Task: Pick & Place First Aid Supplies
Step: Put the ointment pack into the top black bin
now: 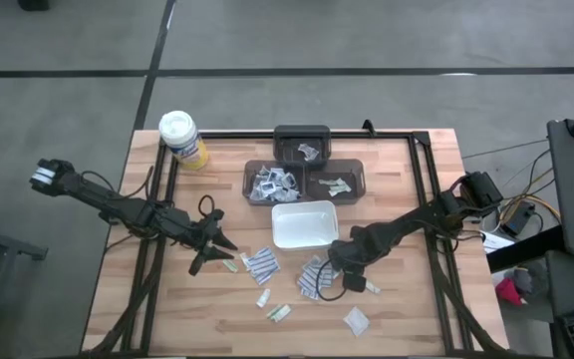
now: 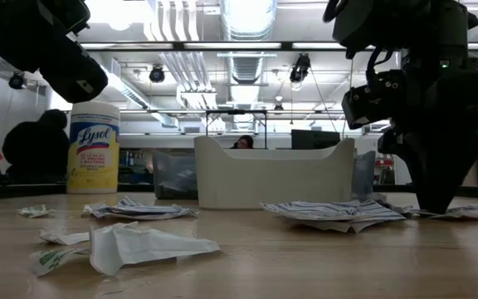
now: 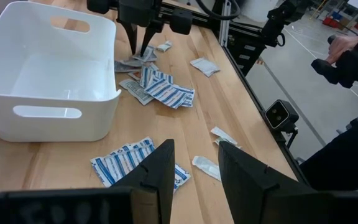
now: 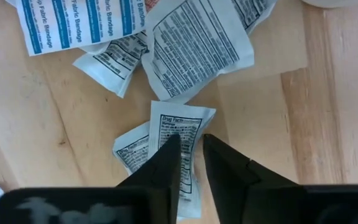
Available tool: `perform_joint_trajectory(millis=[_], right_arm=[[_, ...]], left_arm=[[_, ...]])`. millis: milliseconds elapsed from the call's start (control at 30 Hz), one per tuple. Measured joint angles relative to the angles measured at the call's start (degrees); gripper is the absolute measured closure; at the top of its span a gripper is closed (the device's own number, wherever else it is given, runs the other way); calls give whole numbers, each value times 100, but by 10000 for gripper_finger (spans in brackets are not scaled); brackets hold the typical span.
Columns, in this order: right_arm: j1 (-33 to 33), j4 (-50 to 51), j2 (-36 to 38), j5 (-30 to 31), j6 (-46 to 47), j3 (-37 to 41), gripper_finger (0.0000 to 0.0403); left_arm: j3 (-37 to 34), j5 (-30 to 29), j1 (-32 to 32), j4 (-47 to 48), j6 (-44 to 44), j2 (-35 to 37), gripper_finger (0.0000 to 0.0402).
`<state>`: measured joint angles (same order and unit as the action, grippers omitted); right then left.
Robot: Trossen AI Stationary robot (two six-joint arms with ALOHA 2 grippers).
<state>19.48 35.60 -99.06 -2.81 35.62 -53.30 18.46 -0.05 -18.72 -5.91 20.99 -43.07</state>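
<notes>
1. Setting is a wooden table (image 1: 407,309) on a grey floor. The low view looks past it into a big workshop with ceiling lights, and somebody sits way back behind the white tray (image 2: 274,173).
2. Only the overhead shows the full layout: yellow canister (image 1: 181,139) at the far left corner, three dark bins (image 1: 305,170) with packets in them, the tray just in front of those, and loose first aid packets (image 1: 260,264) scattered on the wood nearer the front.
3. The right wrist view is the only one where you can read the print, "Drug Facts" on a small white packet (image 4: 178,140), with striped bandage packets just beside it.
4. From table height the packets are just crumpled flat shapes, and the bins are mostly hidden behind the tray.
5. The left wrist view cuts off the tray's far side, and a person's arm pokes in at the frame's edge.
6. Right gripper (image 4: 190,146) is down at the table on that small packet, fingers a narrow gap apart with the tips over the paper. Can't tell if it's actually pinched.
7. Left gripper (image 3: 196,155) hangs above the table over striped packets (image 3: 129,160), fingers partly open, holding nothing.
</notes>
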Motion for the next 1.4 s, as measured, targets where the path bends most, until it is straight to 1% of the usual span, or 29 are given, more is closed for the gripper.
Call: perform_joint_trajectory(millis=[233,500,667,1067,1167,1400], right_arm=[[-4,16,19,6,0,7,366],[-4,22,88,6,24,22,378],[2,40,98,-11,40,24,392],[3,78,139,-49,86,24,394],[7,135,282,-70,166,24,394],[5,357,868,-26,318,24,394]], left_arm=[[0,0,0,0,2,0,284],[0,0,0,0,0,0,284],[0,0,0,-2,0,0,284],[0,0,0,0,0,0,284],[0,0,0,-1,1,0,284],[0,0,0,-2,2,0,284]])
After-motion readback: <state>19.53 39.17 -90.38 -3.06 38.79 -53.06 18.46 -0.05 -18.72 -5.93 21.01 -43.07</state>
